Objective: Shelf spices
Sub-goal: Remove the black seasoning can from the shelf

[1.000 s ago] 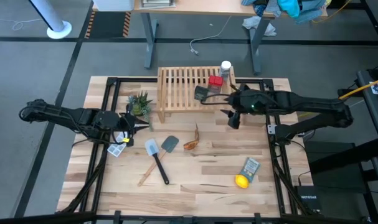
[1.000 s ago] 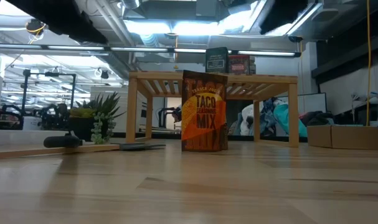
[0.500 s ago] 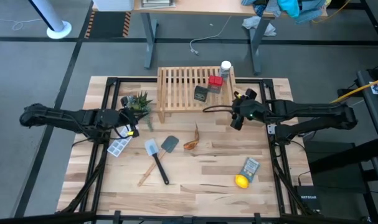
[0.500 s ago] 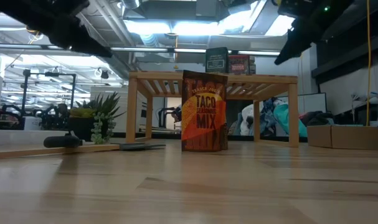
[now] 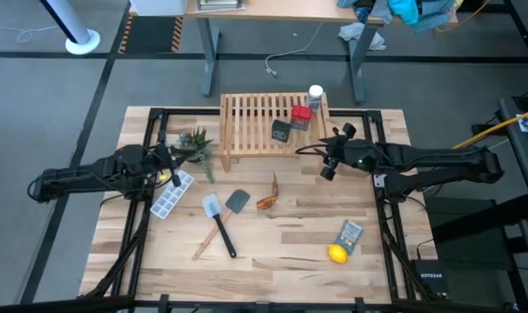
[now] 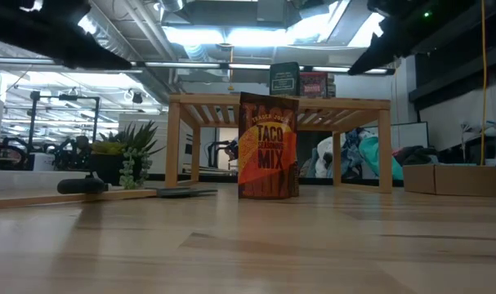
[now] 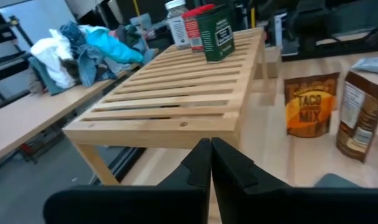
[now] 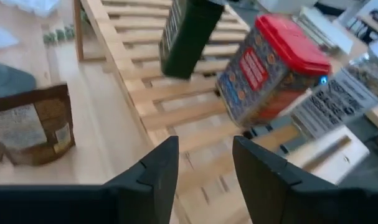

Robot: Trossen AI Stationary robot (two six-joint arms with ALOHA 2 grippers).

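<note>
The shelf (image 5: 272, 122) stands at the far middle of the counter (image 5: 281, 235). On its slats, toward the right end, sit three spices: a black box (image 5: 282, 132), a red box (image 5: 301, 116) and a white-capped bottle (image 5: 315, 94) at the far corner. The two amber packets (image 5: 269, 196) stand on the counter in front of the shelf, one reading TACO MIX (image 6: 268, 147); from above they overlap, so their exact spacing is hard to judge.

The right end effector (image 5: 318, 153) hovers just off the shelf's right end, fingers (image 8: 157, 171) parted with nothing between them. The left end effector (image 5: 174, 170) hangs over the counter's left side near a plant (image 5: 197, 142) and an ice tray (image 5: 170, 196), its fingers (image 7: 198, 168) pressed together and empty.
</note>
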